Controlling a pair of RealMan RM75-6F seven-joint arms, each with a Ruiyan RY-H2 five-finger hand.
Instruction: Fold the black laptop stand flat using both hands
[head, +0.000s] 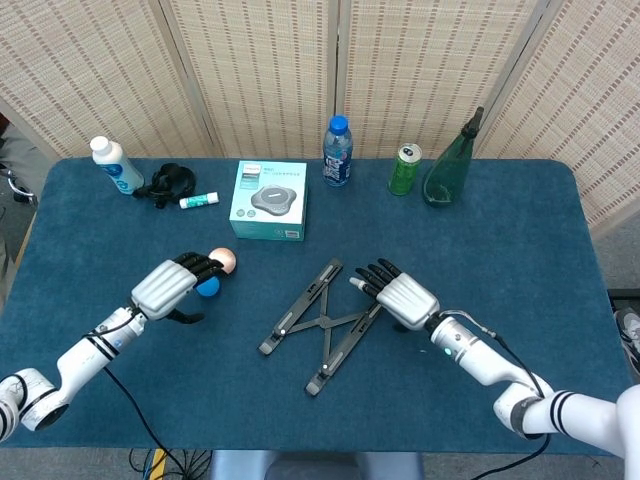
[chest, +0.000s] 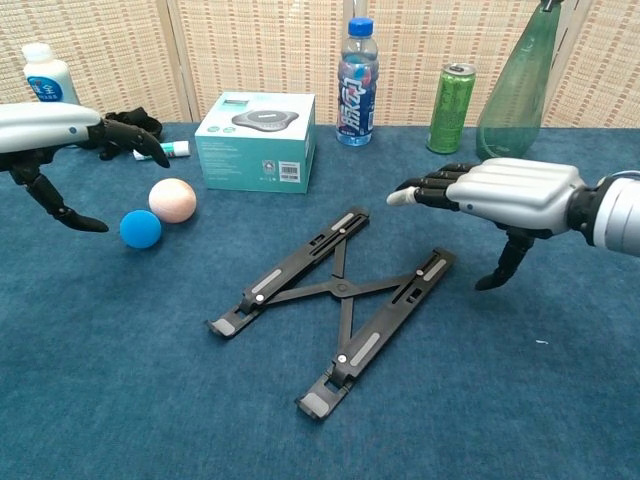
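Right hand: right hand open, palm down, fingers spread, holding nothing; hovers over the far end of the stand's right-side rail.
Left hand: left hand open, fingers extended and thumb hanging down, holding nothing; above the blue ball, not touching it.
Laptop stand: black laptop stand lies open in an X on the table centre, untouched by either hand.
Balls: blue ball just beside a peach ball.
Containers: teal box closed, contents unseen; blue-capped water bottle, part filled; green can; green glass bottle; white bottle at far left.
Surface: blue carpeted table; black strap bundle and small white tube near the white bottle.
Room: woven folding screen behind.
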